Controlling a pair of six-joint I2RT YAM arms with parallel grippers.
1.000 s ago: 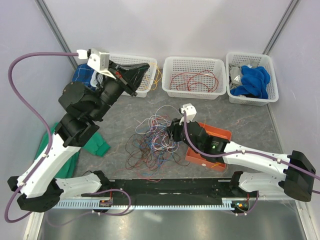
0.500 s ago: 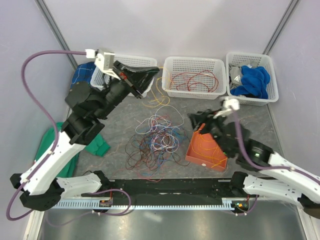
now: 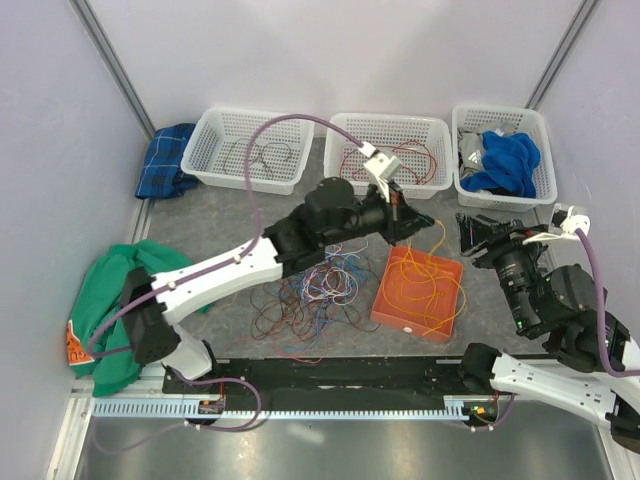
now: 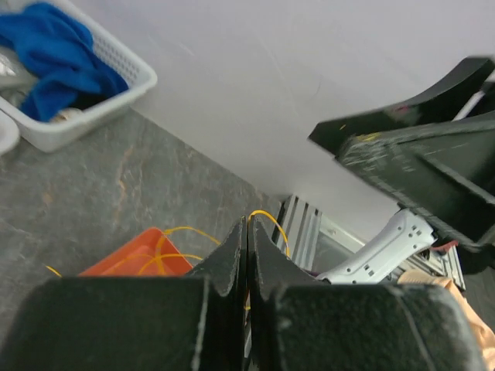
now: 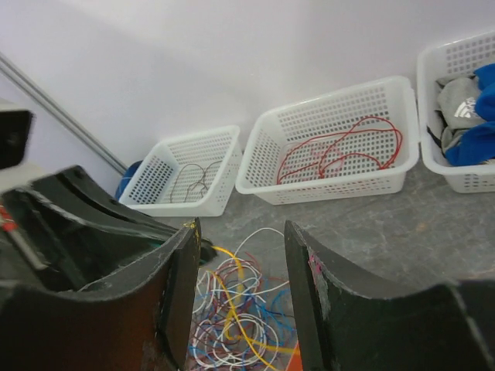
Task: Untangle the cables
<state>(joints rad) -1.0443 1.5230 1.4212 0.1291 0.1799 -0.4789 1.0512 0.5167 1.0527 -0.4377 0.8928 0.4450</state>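
Observation:
The cables (image 3: pixel 310 290) lie in a loose tangle of red, blue, white and purple wires on the grey table, also seen in the right wrist view (image 5: pixel 236 313). My left gripper (image 3: pixel 418 223) reaches across above the orange tray (image 3: pixel 390 305) and is shut on a yellow cable (image 4: pixel 271 220) that trails down to the yellow loops in the tray (image 3: pixel 432 285). My right gripper (image 3: pixel 468 233) hovers to the right of the tray, open with nothing between its fingers (image 5: pixel 241 229).
Three white baskets stand at the back: the left one (image 3: pixel 215 125) holds brown wires, the middle one (image 3: pixel 340 125) red wires, the right one (image 3: pixel 470 115) blue and grey cloths. A green cloth (image 3: pixel 115 290) and a blue plaid cloth (image 3: pixel 165 160) lie at the left.
My left arm swung from the back left basket across to above the orange tray. My right arm pulled back from the tangle to the right and opened wider. Yellow loops now lie in the tray.

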